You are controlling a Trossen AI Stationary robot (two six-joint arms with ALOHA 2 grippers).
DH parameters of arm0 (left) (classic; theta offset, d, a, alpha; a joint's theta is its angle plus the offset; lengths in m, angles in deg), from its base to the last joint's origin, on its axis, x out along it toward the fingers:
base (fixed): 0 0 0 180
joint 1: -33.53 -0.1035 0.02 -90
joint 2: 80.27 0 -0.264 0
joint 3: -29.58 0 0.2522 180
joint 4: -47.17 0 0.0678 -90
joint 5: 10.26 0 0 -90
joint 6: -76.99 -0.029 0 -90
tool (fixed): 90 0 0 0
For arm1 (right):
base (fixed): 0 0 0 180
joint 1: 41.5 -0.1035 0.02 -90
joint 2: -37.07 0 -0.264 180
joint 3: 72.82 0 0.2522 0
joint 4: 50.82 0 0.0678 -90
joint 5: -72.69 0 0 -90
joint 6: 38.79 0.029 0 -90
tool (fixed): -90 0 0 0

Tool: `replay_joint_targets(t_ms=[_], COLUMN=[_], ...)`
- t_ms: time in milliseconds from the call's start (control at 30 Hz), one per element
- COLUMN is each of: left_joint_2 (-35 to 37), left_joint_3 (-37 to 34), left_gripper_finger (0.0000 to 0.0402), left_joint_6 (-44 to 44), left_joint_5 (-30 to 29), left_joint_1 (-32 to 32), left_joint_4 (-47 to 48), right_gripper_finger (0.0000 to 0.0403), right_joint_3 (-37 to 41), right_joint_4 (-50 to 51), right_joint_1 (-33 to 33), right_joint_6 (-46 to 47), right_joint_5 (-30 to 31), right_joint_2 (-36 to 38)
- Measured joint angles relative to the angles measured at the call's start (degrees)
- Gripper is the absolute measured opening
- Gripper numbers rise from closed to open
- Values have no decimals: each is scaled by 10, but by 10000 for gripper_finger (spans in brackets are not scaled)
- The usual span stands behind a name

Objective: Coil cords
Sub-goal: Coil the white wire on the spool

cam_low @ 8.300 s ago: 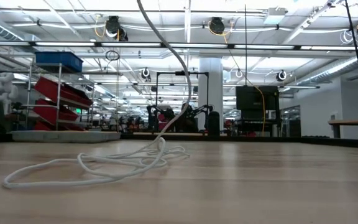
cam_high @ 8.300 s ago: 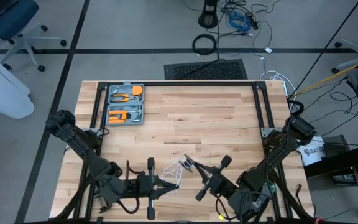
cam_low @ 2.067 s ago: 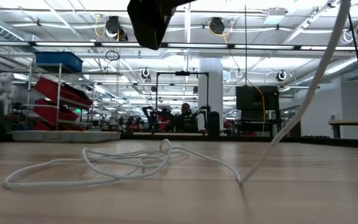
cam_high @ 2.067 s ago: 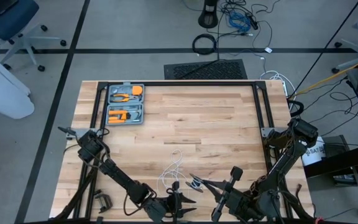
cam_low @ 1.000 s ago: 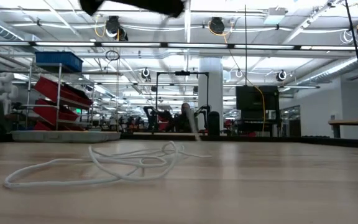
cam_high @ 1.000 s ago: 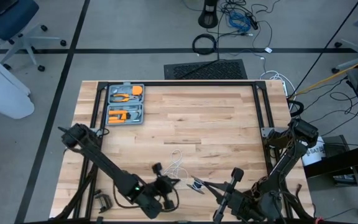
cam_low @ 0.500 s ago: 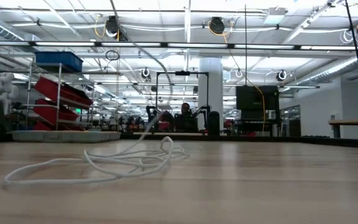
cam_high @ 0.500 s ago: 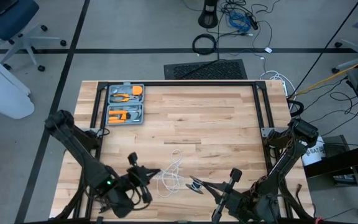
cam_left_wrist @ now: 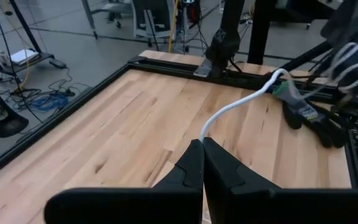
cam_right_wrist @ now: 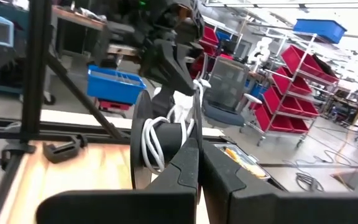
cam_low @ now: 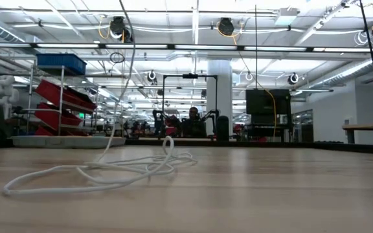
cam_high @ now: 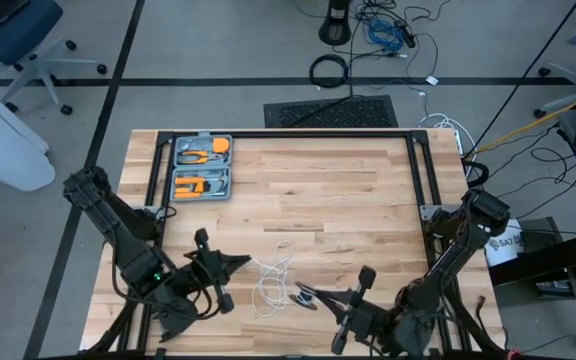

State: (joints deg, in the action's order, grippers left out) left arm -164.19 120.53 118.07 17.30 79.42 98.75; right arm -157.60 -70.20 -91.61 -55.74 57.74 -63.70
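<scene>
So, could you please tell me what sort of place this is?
Likely a large robotics lab or workshop: red storage bins on metal racks, more robot arms at a far bench, and loose cables across the grey floor.

Light is bright and even, coming from overhead ceiling fixtures [cam_low: 117, 27] that glare white in the low view. The wooden table [cam_high: 348, 190] shows only soft, faint shadows beneath the arms. In the low view the near tabletop is blurred. Both wrist views bend straight lines at the edges, and their foreground fingers [cam_left_wrist: 194, 168] look soft.
</scene>
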Motion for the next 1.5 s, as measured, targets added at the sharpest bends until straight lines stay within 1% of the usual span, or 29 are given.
replay_joint_targets(t_ms=[133, 333, 500, 700, 800, 900, 967, 1067, 1133, 1200, 1367, 1500], left_joint_2=[0, 0, 0, -1, -8, -23, -34, -46, -51, -53, -53, -53], left_joint_3=[0, 0, 0, 0, 0, 0, 0, 0, 0, 0, 0, 0], left_gripper_finger=[1, 1, 1, 1, 1, 1, 1, 1, 1, 1, 1, 1], left_joint_6=[-4, -92, -162, -217, -242, -285, -315, -345, -350, -350, -360, -376], left_joint_5=[1, 21, 23, 23, 23, 23, 35, 82, 113, 127, 129, 117], left_joint_1=[1, 9, 27, 42, 40, 28, 17, 2, -4, -8, -3, 10], left_joint_4=[-18, -120, -199, -261, -292, -348, -388, -439, -453, -454, -449, -446], right_gripper_finger=[0, 0, 0, 0, 0, 0, 0, 0, 0, 0, 0, 0], right_joint_3=[0, 0, 0, 0, 0, 0, 0, 0, 0, 0, 0, 0], right_joint_4=[21, 71, 105, 108, 108, 108, 108, 108, 108, 108, 106, 73], right_joint_1=[18, 42, 53, 56, 61, 69, 73, 76, 76, 75, 62, 49], right_joint_6=[11, 57, 100, 109, 115, 124, 131, 133, 133, 133, 122, 87], right_joint_5=[1, 16, 19, 18, 18, 18, 18, 19, 18, 18, 19, 30], right_joint_2=[0, 0, 0, 0, 0, 0, 0, 0, 0, 0, 0, 0])
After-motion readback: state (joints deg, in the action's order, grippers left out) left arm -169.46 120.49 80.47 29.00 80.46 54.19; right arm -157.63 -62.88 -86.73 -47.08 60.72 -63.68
